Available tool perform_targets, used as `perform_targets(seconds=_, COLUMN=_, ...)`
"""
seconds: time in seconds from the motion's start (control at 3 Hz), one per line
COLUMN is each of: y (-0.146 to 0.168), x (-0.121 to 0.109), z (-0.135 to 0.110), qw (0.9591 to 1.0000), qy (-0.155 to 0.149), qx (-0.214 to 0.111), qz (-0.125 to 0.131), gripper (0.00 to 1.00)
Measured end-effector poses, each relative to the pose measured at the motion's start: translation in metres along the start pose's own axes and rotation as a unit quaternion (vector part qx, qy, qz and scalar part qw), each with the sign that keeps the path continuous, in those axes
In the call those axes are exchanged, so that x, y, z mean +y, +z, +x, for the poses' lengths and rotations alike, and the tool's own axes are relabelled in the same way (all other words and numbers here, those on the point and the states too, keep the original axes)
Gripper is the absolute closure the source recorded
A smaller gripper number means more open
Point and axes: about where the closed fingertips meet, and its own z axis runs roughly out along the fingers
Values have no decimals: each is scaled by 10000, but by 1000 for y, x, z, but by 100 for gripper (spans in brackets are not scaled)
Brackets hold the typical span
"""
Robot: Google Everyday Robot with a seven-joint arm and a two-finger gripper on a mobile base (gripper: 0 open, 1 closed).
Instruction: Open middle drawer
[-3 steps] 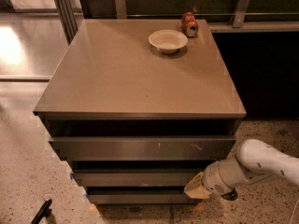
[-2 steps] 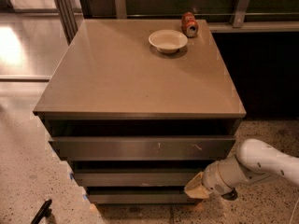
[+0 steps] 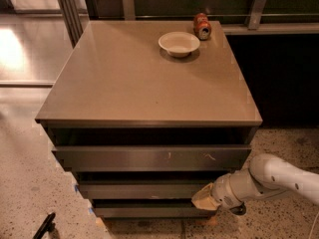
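Grey-brown cabinet seen from above. Under the tabletop (image 3: 139, 83), three drawer fronts step inward. The middle drawer (image 3: 139, 189), plain and shallow, lies between the taller scratched front (image 3: 149, 158) and the shortest front (image 3: 144, 211), and looks shut or nearly so. A white arm reaches in low from the right, putting its tan pincer (image 3: 206, 199) at this drawer's right end, probably to catch an edge, as there is no handle. The pincer is closed; whether it is gripping cannot be told. A bowl (image 3: 179, 43) and a can (image 3: 202, 26) stand on top
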Motion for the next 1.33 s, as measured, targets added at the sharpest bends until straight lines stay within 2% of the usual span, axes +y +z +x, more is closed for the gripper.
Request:
perform_targets(seconds=0.33, y=1, x=-1, z=0, qw=10000, qy=11, qx=-47, qz=-12, gripper=100)
perform_targets(seconds=0.67, y=10, x=-10, z=-6, qw=9983, qy=81, qx=-469, qz=-329, gripper=100)
perform_targets(seconds=1.0, y=10, x=-10, z=-6, qw=9983, qy=82, qx=-470, qz=-326, gripper=100)
perform_targets(seconds=1.33, y=10, x=-10, z=-6, qw=9983, qy=82, qx=-470, qz=-326, gripper=82)
